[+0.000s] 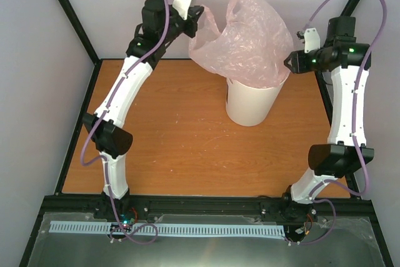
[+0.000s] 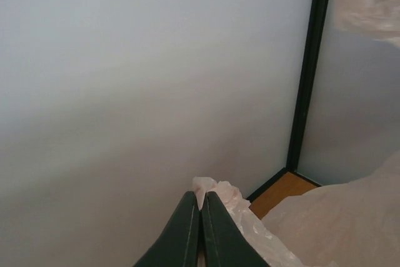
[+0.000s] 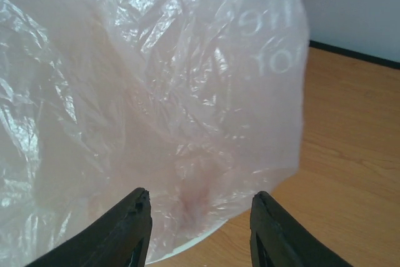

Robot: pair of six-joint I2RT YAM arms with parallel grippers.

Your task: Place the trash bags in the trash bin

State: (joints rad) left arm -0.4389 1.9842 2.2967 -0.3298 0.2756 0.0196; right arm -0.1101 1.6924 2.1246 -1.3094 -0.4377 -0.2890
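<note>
The top view looks down from high behind, over the whole table [image 1: 187, 148]. Wrist views sit close, facing outward along their fingers. All three share the trash bag [image 3: 156, 92].

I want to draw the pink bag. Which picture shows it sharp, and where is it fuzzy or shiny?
Right wrist view: the pink bag is close and sharp, with white glints on its crinkles. Left wrist view: its flap at the top right is blurry. Top external view: even light, the bag small but clear over the white bin.
</note>
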